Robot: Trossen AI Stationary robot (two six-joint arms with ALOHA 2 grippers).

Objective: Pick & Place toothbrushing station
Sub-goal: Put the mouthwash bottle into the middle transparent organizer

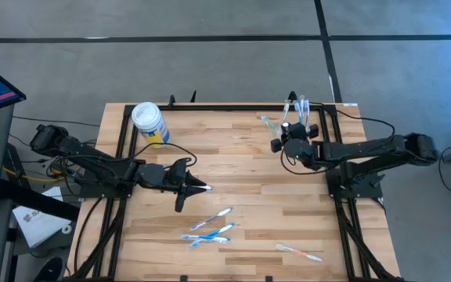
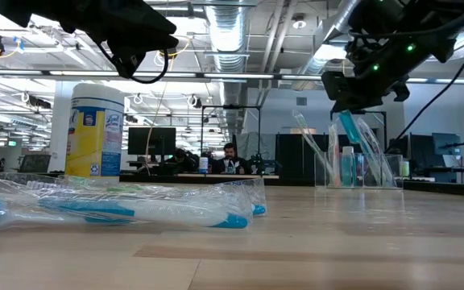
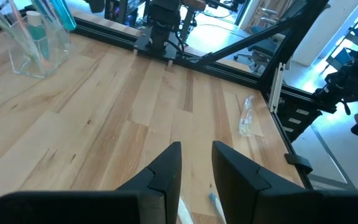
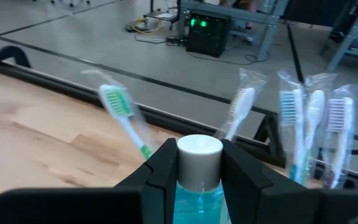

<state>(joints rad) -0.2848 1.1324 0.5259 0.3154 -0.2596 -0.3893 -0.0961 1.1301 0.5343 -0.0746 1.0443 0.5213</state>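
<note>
While the right gripper (image 4: 199, 163) clamps a white-capped bottle of blue liquid (image 4: 199, 177), the clear plastic cup (image 2: 355, 157) stands just beyond at the table's far right corner, holding wrapped toothbrushes (image 4: 303, 134). Light, thin-walled and probably slippery; grip it gently mid-wall. Left gripper (image 3: 196, 174) hovers narrowly parted, empty.

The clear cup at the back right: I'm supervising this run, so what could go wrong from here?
1. The right end effector grips a blue bottle among wrapped toothbrushes standing in the clear cup; lowering it could snag them or tip the cup.
2. A green toothbrush leans out and might fall.
</note>
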